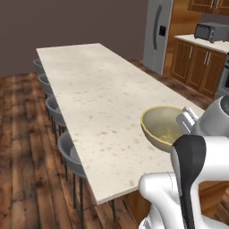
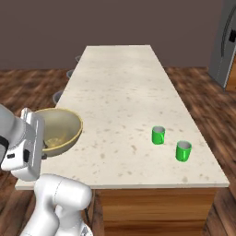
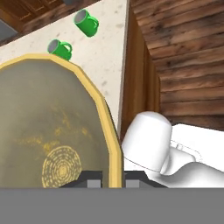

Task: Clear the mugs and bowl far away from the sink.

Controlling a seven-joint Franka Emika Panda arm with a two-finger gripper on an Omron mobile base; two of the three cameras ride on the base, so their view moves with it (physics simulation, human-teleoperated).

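Observation:
My gripper (image 3: 113, 177) is shut on the rim of the yellowish-tan bowl (image 3: 48, 122), one finger inside and one outside. The bowl (image 2: 62, 124) hangs tilted, its olive inside facing the room, over the near left corner of the island counter (image 2: 120, 83). In the left base view the bowl (image 1: 163, 123) sits just left of the white hand. Two green mugs (image 2: 158, 135) (image 2: 183, 150) stand upright on the counter's near right part, well apart from the bowl. They also appear in the hand view, one mug (image 3: 60, 49) just past the bowl's rim and the other mug (image 3: 86, 22) beyond it. The sink is out of view.
A long pale speckled counter (image 1: 89, 85) stretches away. Grey stools (image 1: 67, 147) line its left side above wooden floor. A steel fridge (image 1: 157, 33), wooden cabinets (image 1: 197, 62) and a toaster oven (image 1: 211, 31) stand at the far right.

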